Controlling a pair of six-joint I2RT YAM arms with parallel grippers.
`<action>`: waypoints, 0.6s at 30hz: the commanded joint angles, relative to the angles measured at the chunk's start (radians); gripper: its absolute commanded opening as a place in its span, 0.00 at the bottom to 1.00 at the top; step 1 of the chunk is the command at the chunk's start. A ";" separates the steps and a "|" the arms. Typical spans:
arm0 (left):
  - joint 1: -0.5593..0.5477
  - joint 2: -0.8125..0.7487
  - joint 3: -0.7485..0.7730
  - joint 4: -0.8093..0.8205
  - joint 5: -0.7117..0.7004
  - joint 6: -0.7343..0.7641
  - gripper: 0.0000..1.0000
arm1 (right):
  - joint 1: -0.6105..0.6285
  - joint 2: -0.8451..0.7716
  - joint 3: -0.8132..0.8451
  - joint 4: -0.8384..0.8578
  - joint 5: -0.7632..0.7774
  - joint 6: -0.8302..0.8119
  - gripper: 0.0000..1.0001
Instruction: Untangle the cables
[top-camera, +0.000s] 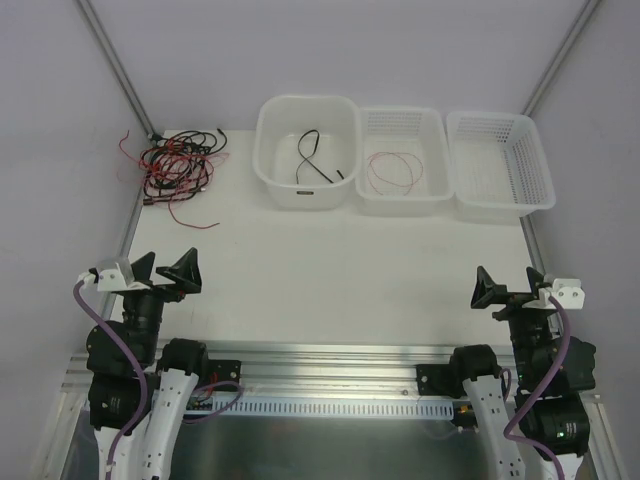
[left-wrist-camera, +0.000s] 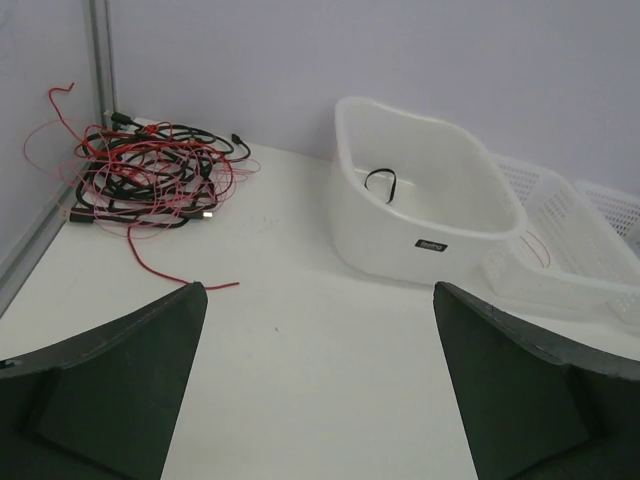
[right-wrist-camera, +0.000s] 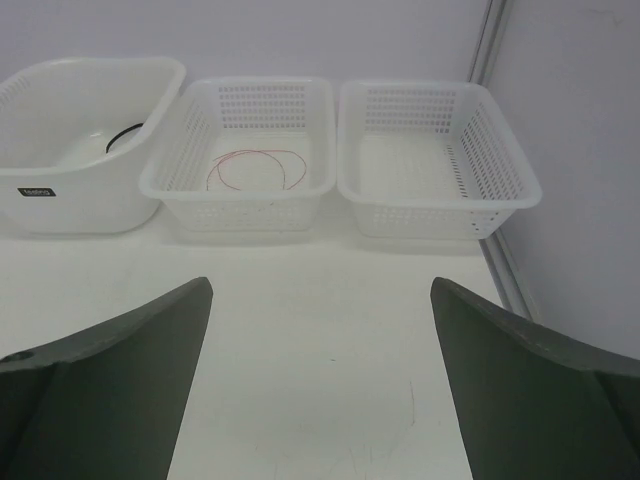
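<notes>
A tangle of black cables and thin red wires (top-camera: 175, 165) lies at the table's far left corner, and it also shows in the left wrist view (left-wrist-camera: 150, 178). One black cable (top-camera: 315, 160) lies in the white tub (top-camera: 268, 150). One red wire loop (top-camera: 392, 170) lies in the middle basket (top-camera: 440, 160). My left gripper (top-camera: 168, 272) is open and empty at the near left, well short of the tangle. My right gripper (top-camera: 510, 285) is open and empty at the near right. Each wrist view shows bare table between its own open jaws, the left gripper (left-wrist-camera: 320, 287) and the right gripper (right-wrist-camera: 321, 282).
A third white basket (top-camera: 535, 165) stands at the far right with nothing in it, also in the right wrist view (right-wrist-camera: 500, 150). Metal frame posts (top-camera: 115, 60) rise at the back corners. Purple walls enclose the table.
</notes>
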 joint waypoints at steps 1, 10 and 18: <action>-0.009 -0.150 0.007 0.016 -0.024 -0.045 0.99 | -0.006 -0.092 0.026 0.035 -0.033 0.004 0.97; -0.009 0.038 0.019 0.016 -0.070 -0.207 0.99 | -0.006 0.027 0.064 -0.004 -0.132 0.067 0.97; -0.009 0.433 0.105 0.020 0.014 -0.399 0.99 | -0.006 0.066 0.070 0.001 -0.283 0.078 0.97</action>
